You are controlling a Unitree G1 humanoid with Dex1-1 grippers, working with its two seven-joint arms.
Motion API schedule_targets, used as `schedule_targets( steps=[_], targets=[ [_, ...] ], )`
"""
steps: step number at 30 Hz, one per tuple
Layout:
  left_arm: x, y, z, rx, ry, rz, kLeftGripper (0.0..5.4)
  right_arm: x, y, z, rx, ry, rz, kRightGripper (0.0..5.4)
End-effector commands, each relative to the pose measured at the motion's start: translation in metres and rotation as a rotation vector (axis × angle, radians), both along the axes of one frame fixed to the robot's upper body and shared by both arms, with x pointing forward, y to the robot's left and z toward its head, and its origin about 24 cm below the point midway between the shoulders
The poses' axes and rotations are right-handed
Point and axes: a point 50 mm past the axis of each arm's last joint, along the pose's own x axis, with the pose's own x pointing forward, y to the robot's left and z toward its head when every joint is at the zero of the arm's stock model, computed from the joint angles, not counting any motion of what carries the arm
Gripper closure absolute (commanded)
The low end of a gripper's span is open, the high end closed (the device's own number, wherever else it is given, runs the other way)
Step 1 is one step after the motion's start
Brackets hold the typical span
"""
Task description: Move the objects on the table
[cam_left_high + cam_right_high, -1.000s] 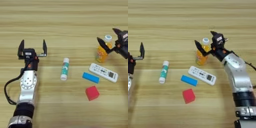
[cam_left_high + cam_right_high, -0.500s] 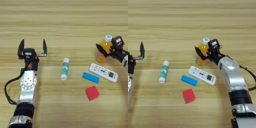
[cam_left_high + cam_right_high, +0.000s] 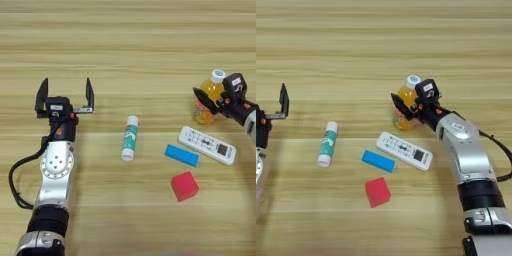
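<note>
Orange juice bottle [image 3: 405,103] stands upright just beyond the remote [image 3: 404,150]; I have the right pincer [image 3: 406,106] straddling it, fingers spread either side, grip unconfirmed. My left pincer [image 3: 64,95] hangs wide, far across the counter [image 3: 130,45].

The table [image 3: 125,45] is carrying a glue stick [image 3: 129,137], blue block [image 3: 181,155], red cube [image 3: 184,186], remote control [image 3: 207,145] and, toward its right edge, a juice bottle [image 3: 210,95]
</note>
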Motion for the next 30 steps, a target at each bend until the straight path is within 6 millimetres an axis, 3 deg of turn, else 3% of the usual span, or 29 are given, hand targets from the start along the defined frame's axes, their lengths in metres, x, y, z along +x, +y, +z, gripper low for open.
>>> schedule_targets(
  steps=[1, 13, 30],
  targets=[
    [0.003, -0.003, 0.002, 0.001, -0.012, -0.008, 0.0, -0.003, 0.007, 0.01, -0.005, -0.036, 0.053, 1.86],
    [0.003, -0.004, 0.002, 0.0, -0.014, -0.006, 0.0, -0.023, 0.027, 0.044, 0.014, -0.156, 0.183, 1.86],
    [0.005, -0.005, 0.003, -0.005, -0.016, -0.003, 0.0, -0.072, 0.068, 0.065, 0.028, -0.158, 0.573, 1.86]
  ],
)
